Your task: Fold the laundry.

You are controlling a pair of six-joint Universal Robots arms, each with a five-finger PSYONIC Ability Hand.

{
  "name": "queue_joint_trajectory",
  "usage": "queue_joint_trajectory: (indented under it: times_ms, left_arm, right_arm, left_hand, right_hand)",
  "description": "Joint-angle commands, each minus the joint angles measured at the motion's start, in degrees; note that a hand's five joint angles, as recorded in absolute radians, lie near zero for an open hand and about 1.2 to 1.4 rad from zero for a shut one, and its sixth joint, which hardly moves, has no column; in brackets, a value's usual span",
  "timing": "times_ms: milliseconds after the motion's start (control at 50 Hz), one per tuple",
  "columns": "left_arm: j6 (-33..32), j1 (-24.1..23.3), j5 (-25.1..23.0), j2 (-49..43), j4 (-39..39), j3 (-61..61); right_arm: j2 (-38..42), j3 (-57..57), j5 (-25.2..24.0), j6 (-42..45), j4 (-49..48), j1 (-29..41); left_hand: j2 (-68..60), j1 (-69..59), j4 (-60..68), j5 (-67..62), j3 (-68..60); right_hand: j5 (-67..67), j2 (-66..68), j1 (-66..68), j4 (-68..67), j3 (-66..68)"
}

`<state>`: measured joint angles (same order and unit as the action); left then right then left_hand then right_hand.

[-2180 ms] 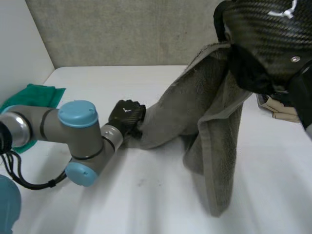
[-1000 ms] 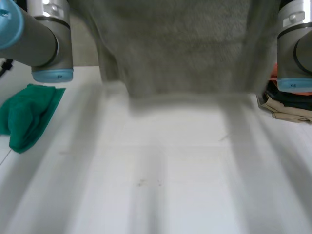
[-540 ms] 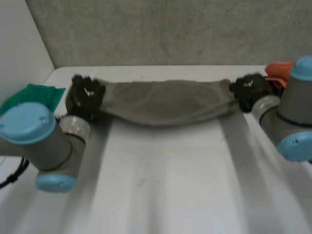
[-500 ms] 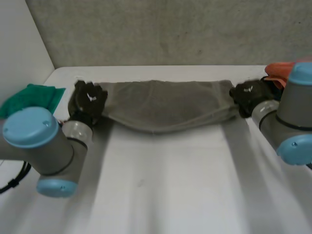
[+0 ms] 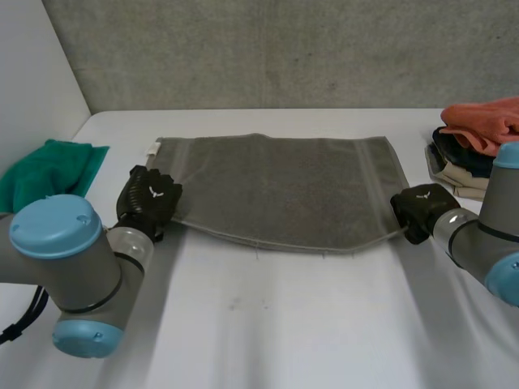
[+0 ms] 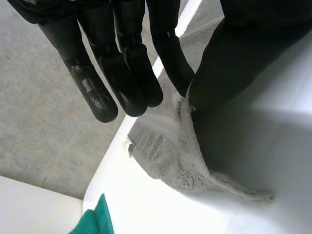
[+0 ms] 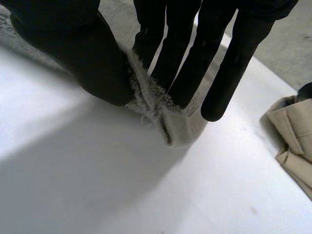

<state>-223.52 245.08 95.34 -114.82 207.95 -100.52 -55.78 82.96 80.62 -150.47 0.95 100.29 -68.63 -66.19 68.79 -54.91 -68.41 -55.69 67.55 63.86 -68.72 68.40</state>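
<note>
While towel lies spread flat, grey | left hand pinches one near corner | right hand pinches the other

Left hand and right hand each pinch thumb against straight fingers.

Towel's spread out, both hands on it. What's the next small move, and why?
Probably lift both near corners together and carry them toward the far edge. The grey towel lies flat, the left hand pinches its near-left corner and the right hand its near-right one.
</note>
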Motion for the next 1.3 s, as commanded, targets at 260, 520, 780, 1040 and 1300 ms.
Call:
queue_joint_trajectory:
  times_ms: [260, 520, 780, 1040, 1300]
  left_arm:
    - [-10.17, 0.31, -0.33, 19.10, -39.64, -11.36]
    - [-11.67, -2.32, 0.63, 0.66, -21.37, 9.62]
    - [-19.48, -2.50, 4.59, -22.80, -4.67, 38.72]
    - [-23.01, -2.76, 3.01, -33.54, -1.23, 45.59]
    - [-16.60, -3.82, 2.31, -14.75, -1.41, 29.26]
  right_arm:
    - [-20.95, 16.62, 3.76, 31.99, 32.18, -6.52]
    - [-8.48, 3.97, 2.96, 21.62, 10.22, -4.24]
    - [5.67, -9.91, 8.59, 21.27, -9.64, -0.28]
    - [15.61, -16.60, 10.79, 21.80, -22.75, 2.36]
    - [0.16, -8.44, 12.38, 14.33, -16.17, 3.07]
  left_hand:
    - [-11.37, -13.81, 11.21, -15.09, -11.59]
    - [-11.37, -13.81, 11.21, -15.09, -11.59]
    - [-11.37, -13.81, 11.21, -15.09, -11.59]
    - [13.81, 11.38, -13.97, 10.09, 13.60]
    - [58.63, 56.19, -58.79, 54.91, 58.41]
  right_hand:
    - [-14.31, 12.45, 16.14, -11.28, 11.60]
    - [-14.31, 12.45, 16.14, -11.28, 11.60]
    - [-14.31, 12.45, 16.14, -11.28, 11.60]
    - [55.69, -57.55, -53.86, 58.72, -58.40]
    - [55.69, -57.55, -53.86, 58.72, -58.40]
